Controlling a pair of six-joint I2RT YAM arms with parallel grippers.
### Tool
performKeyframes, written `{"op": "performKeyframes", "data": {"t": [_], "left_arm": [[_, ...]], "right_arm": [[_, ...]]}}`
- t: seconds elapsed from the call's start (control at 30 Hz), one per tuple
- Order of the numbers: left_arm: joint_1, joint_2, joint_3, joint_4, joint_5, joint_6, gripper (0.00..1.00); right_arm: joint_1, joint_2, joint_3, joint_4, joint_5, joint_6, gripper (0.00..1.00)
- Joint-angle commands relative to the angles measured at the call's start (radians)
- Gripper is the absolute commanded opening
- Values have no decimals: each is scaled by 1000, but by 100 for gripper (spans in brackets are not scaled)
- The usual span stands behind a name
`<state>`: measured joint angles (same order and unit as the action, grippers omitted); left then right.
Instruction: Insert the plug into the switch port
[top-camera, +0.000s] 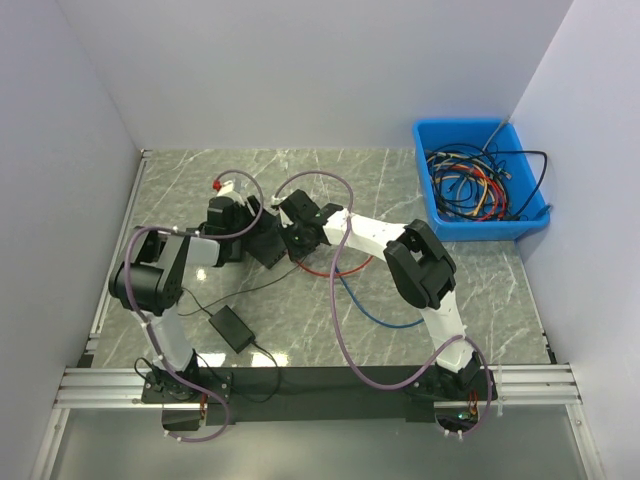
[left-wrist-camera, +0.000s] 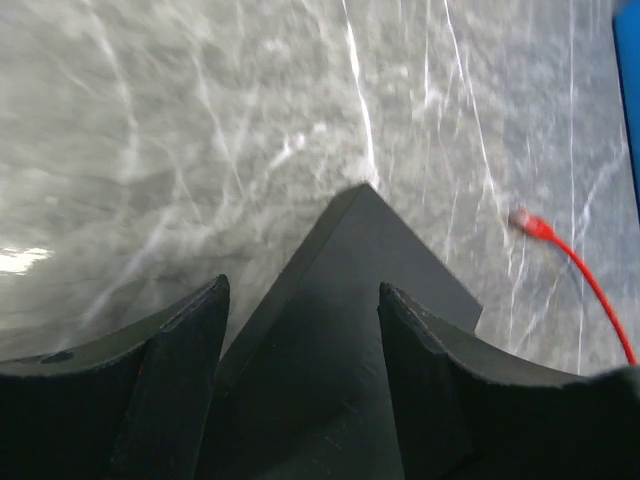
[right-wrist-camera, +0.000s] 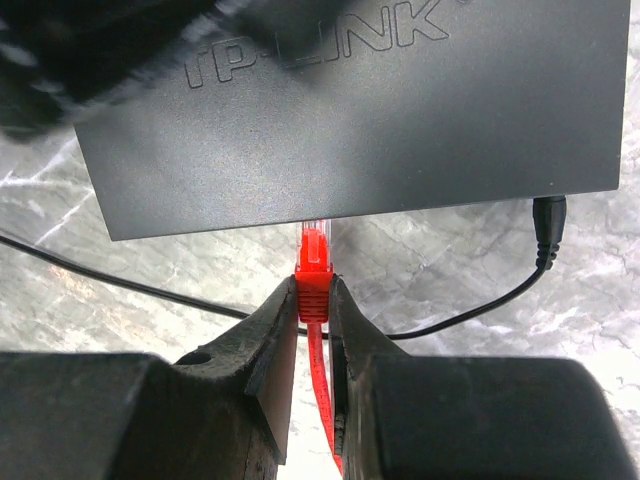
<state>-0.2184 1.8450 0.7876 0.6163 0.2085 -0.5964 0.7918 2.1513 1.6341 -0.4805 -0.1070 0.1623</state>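
The black TP-LINK switch (right-wrist-camera: 380, 110) lies at mid-table (top-camera: 268, 245). My left gripper (left-wrist-camera: 303, 287) straddles one end of it, with its fingers still open. My right gripper (right-wrist-camera: 313, 290) is shut on the boot of a red plug (right-wrist-camera: 313, 265). The plug's clear tip meets the switch's near edge and seems to go in under it; the port itself is hidden. In the top view the right gripper (top-camera: 297, 238) sits right of the switch and the left gripper (top-camera: 250, 222) sits left of it.
A black power lead (right-wrist-camera: 548, 225) is plugged into the same switch edge. The red cable (top-camera: 350, 272) loops on the table, with its other plug (left-wrist-camera: 530, 225) loose. A blue cable (top-camera: 385, 320), a black adapter (top-camera: 231, 328) and a blue bin (top-camera: 430, 135) of cables are nearby.
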Motion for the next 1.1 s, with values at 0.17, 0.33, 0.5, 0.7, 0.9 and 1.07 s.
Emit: {"op": "performKeyframes", "data": {"t": [0.17, 0.33, 0.5, 0.7, 0.9, 1.07], "left_arm": [[-19, 9, 65, -66, -72, 9, 51], [-24, 46, 87, -79, -38, 27, 44], [-24, 72, 107, -89, -15, 32, 43], [-24, 94, 119, -86, 28, 38, 44], [-25, 117, 137, -90, 65, 47, 43], [-24, 125, 147, -98, 83, 55, 41]], "right_arm": [[-6, -10, -8, 77, -14, 5, 0], [-8, -1, 15, 68, -11, 0, 0], [-8, 15, 33, 56, -19, 3, 0], [-6, 35, 41, 40, -14, 11, 0], [-8, 68, 79, 3, -2, 19, 0], [-6, 62, 81, 14, 15, 22, 0]]}}
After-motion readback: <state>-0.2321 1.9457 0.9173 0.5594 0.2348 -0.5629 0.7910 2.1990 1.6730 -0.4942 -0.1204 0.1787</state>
